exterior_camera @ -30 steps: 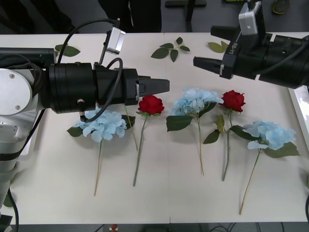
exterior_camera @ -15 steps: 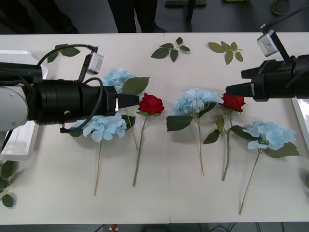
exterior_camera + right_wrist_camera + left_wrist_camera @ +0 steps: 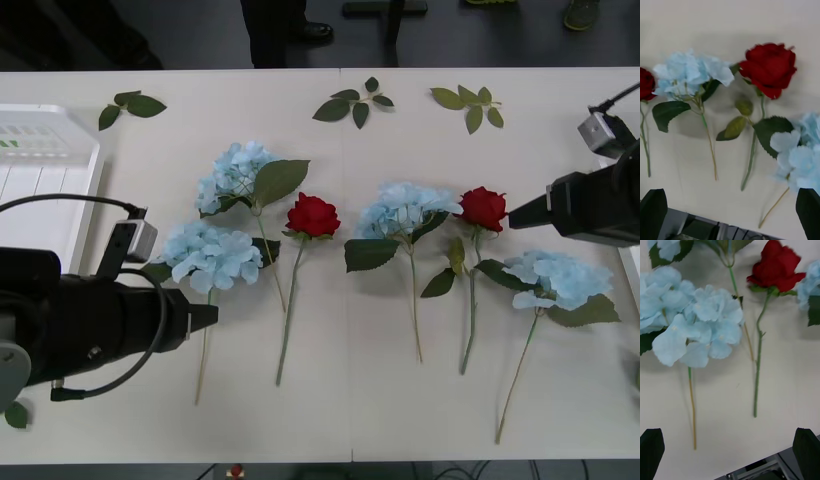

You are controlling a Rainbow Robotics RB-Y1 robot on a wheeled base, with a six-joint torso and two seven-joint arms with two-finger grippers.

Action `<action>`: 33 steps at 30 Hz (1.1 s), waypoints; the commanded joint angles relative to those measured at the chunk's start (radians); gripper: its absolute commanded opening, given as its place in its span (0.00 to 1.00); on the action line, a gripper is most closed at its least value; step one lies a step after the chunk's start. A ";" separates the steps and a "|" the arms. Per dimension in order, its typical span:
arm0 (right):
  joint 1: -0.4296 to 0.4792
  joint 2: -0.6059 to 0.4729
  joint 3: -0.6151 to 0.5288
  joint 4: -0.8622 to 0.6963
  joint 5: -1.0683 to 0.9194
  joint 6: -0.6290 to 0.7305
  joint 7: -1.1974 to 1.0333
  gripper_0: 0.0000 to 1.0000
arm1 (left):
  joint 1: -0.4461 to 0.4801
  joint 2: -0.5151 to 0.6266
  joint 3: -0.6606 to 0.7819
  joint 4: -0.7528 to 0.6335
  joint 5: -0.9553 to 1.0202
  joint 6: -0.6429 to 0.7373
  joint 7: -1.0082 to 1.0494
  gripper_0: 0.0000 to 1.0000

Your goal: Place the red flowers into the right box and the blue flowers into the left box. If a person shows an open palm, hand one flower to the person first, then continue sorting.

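Lying flat: fluffy blue flowers (image 3: 210,254), tight red flowers (image 3: 313,216); left tool (image 3: 728,453), right tool (image 3: 732,212) wide, empty.

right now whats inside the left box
The left box looks empty: bare ribbed white walls and floor. Its near end is covered by the left gripper arm.

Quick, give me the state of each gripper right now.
Left gripper: open, holding nothing, hovering near the leftmost blue flower.
Right gripper: open, holding nothing, beside the right red rose.
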 commanded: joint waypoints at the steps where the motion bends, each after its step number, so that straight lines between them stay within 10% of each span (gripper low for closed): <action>1: 0.094 -0.057 -0.002 -0.102 0.050 0.041 -0.141 1.00 | 0.019 -0.038 -0.049 0.003 -0.148 0.002 -0.033 1.00; 14: 0.320 -0.055 0.015 -0.163 0.190 0.007 -0.256 1.00 | -0.084 -0.136 -0.195 0.345 -0.546 -0.249 -0.065 1.00; 33: 0.380 -0.041 0.247 -0.030 0.432 -0.195 -0.322 1.00 | -0.240 -0.195 -0.276 0.624 -0.670 -0.366 -0.086 1.00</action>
